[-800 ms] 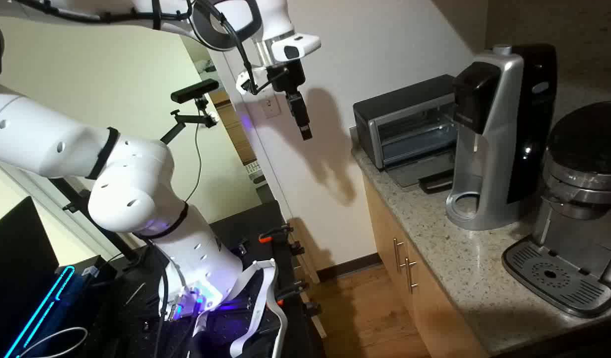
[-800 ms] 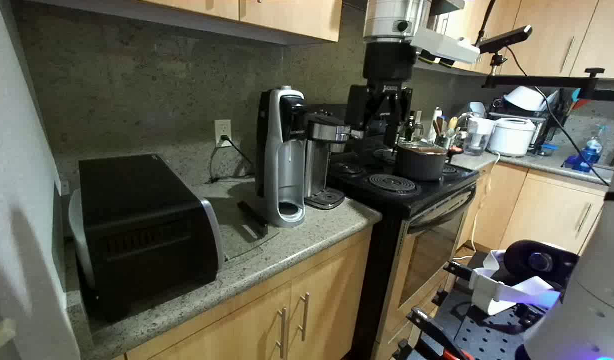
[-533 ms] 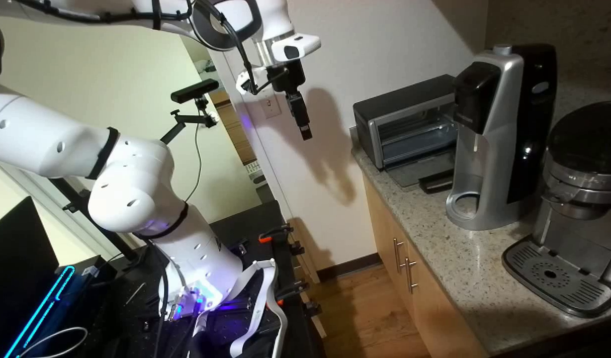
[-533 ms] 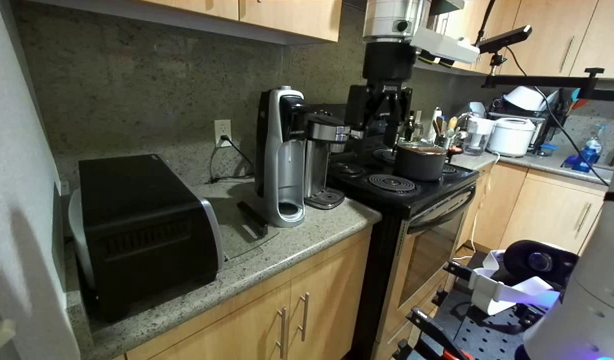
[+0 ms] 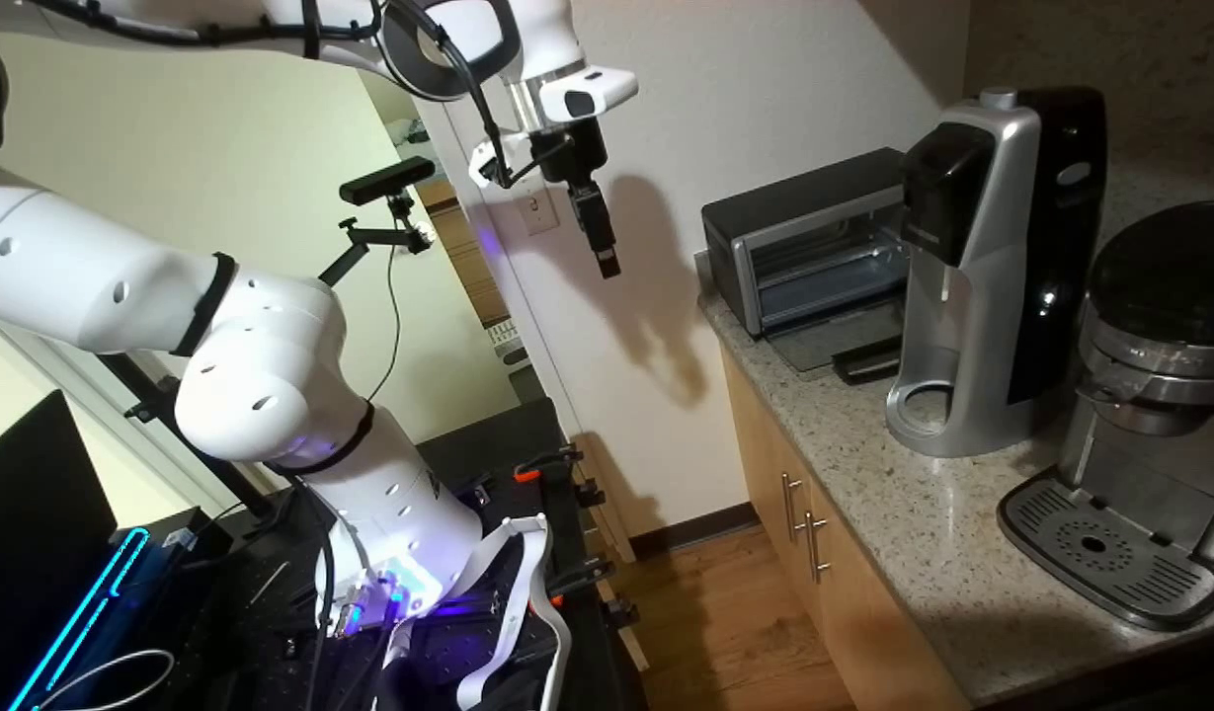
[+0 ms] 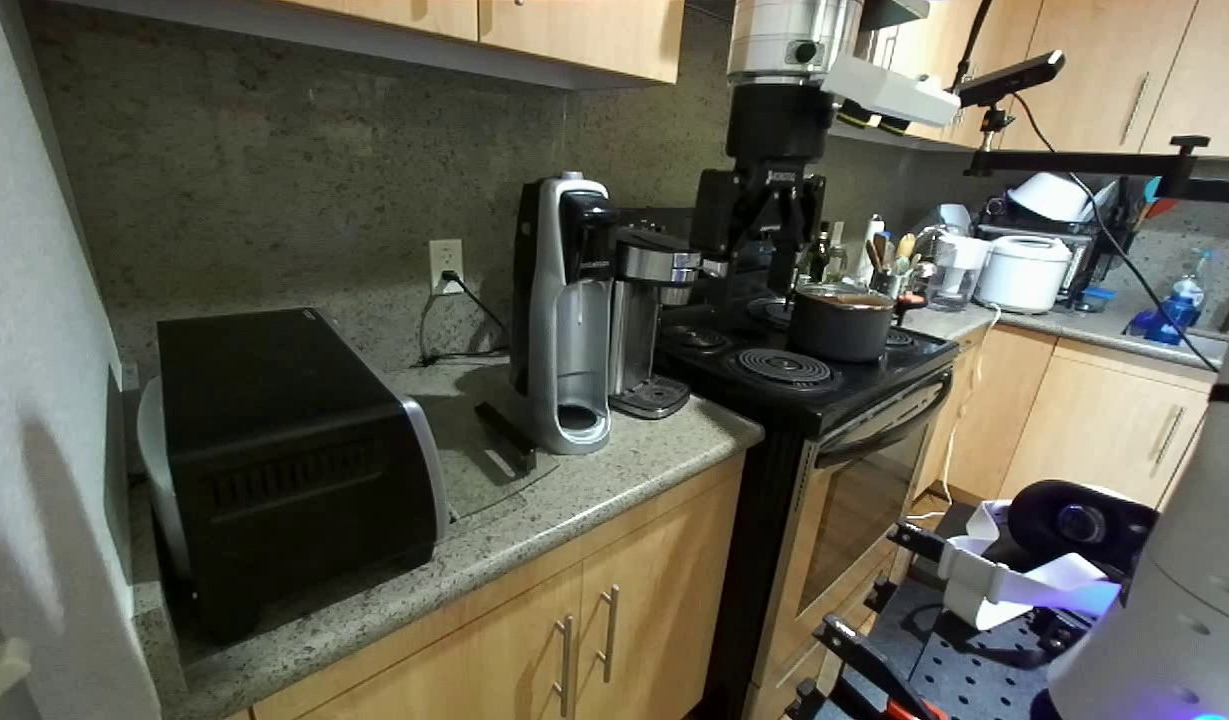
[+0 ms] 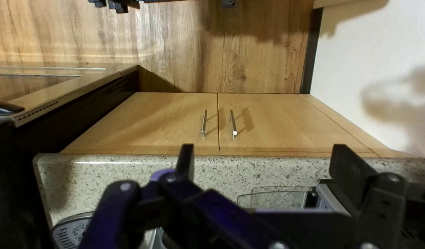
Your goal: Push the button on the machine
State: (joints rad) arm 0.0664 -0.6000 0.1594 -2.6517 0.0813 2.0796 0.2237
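The machine, a tall narrow soda maker with a curved silver column and black body, stands on the counter in both exterior views (image 5: 1007,207) (image 6: 549,270). A small silver cap like a button (image 5: 999,98) is on its top, and it also shows in an exterior view (image 6: 571,176). My gripper (image 5: 608,262) hangs fingers-down in the air, well apart from the machine, and is in an exterior view (image 6: 752,250) too. In the wrist view my gripper (image 7: 262,152) is open, with nothing between its fingers. There a bit of the machine's base (image 7: 158,239) shows; the rest is hidden.
A low toaster oven (image 5: 814,188) with its glass door down sits beside the machine. A round dark-topped appliance (image 5: 1165,286) stands on the other side. A stove holds a pot (image 6: 842,328). Upper cabinets (image 6: 574,35) hang above the counter (image 5: 863,474).
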